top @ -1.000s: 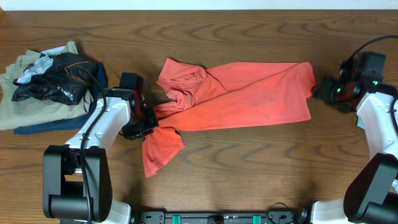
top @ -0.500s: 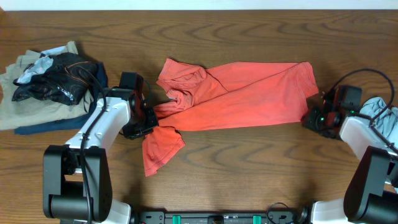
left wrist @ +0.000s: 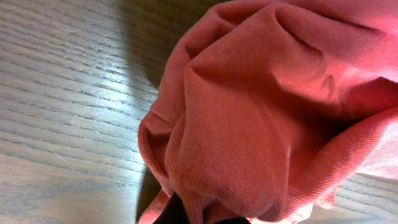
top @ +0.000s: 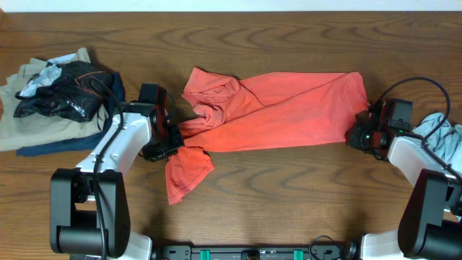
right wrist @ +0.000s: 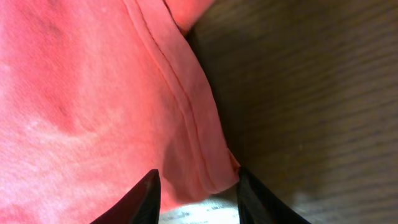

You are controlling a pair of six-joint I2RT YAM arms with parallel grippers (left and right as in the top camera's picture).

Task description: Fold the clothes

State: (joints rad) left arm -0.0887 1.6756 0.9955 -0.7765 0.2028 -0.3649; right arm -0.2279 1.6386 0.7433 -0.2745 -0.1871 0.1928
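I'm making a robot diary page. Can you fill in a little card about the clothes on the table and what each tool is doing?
table: brown wood
T-shirt: coral-red, spread sideways, crumpled, not yet folded
left tool: shut on the T-shirt's bunched end
right tool: open, one finger on each side of the T-shirt's hem corner
clothes pile: dark and beige garments, beside the left arm, apart from the T-shirt

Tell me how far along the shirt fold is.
Nothing folded yet: the T-shirt lies rumpled and spread out. In hand: left claw shut on bunched fabric near the sleeve, right claw open astride the hem corner. Left: every fold, plus perhaps the pile.
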